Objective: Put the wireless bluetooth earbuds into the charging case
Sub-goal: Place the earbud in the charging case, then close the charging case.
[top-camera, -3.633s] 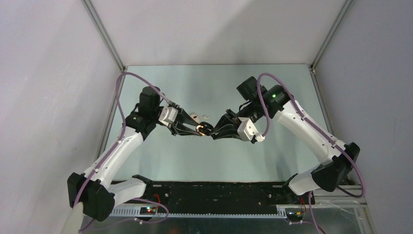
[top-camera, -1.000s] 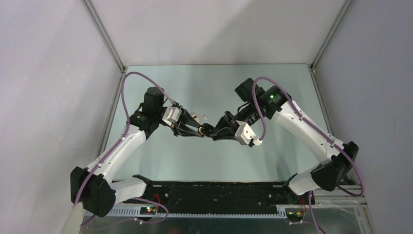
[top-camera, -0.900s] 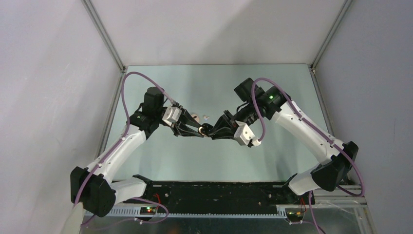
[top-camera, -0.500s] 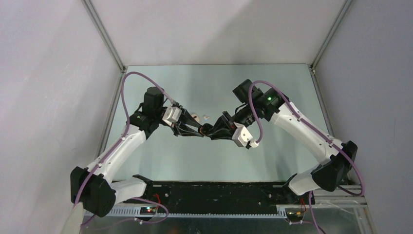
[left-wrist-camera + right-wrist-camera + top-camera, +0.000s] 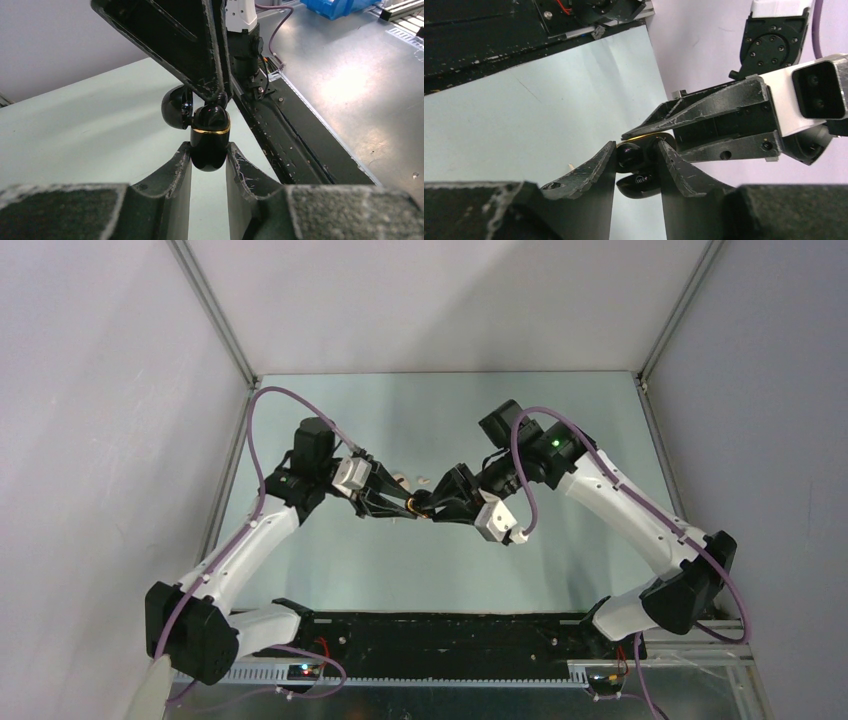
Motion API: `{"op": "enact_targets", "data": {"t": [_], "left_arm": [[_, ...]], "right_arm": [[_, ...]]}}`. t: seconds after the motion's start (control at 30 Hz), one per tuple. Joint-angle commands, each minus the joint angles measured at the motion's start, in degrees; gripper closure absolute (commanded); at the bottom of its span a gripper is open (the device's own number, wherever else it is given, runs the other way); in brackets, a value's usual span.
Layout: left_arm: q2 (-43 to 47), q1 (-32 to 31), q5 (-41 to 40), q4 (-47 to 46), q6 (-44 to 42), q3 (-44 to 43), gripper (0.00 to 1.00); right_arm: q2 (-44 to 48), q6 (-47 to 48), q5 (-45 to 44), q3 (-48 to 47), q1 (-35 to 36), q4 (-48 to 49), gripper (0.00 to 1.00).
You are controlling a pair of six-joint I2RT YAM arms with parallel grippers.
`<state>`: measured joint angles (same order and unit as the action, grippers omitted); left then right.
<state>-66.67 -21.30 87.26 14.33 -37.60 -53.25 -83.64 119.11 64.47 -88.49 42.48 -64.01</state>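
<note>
Top external view: the left gripper clamps the open black, gold-banded case above the table. Just behind lie two small pale pieces, apparently the earbuds. The right gripper pinches the case's top from the opposite side.

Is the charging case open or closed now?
Open. The charging case, gripped by the left gripper, has its lid swung aside on its hinge.

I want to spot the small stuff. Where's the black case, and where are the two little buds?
charging case [image 5: 210, 147], left wrist view, shiny black body below the gold band.
earbuds [image 5: 400, 479], top view, the left pale bud.
</note>
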Motion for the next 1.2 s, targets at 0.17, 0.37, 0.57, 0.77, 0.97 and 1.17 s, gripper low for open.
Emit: {"op": "enact_targets", "data": {"t": [0.17,0.37,0.57,0.77,0.97,1.17], "left_arm": [[0.0,0.8,3.4,-0.7,-1.3,-1.2,1.00],[-1.4,2.8,3.4,-0.5,-0.1,-4.1,1.00],[-2.4,4.9,3.4,-0.4,3.9,-7.2,1.00],[-3.4,6.2,2.1,-0.4,5.7,-8.8,1.00],[-3.4,6.2,-1.4,-0.4,5.9,-9.8,1.00],[-4.5,5.9,-6.4,-0.4,9.3,-10.7,1.00]], "right_arm": [[3.1,-0.8,-0.9,-2.1,-0.3,4.6,0.53],[5.6,-3.2,-2.2,-4.1,-0.5,0.9,0.45],[8.9,-11.2,-6.2,0.3,-1.7,2.0,0.37],[8.0,-67.4,-12.8,1.0,-3.5,32.2,0.28],[-0.8,-77.3,-11.0,-7.5,-5.0,24.3,0.27],[-6.1,-72.1,-10.5,-12.7,-2.6,15.1,0.28]]}}
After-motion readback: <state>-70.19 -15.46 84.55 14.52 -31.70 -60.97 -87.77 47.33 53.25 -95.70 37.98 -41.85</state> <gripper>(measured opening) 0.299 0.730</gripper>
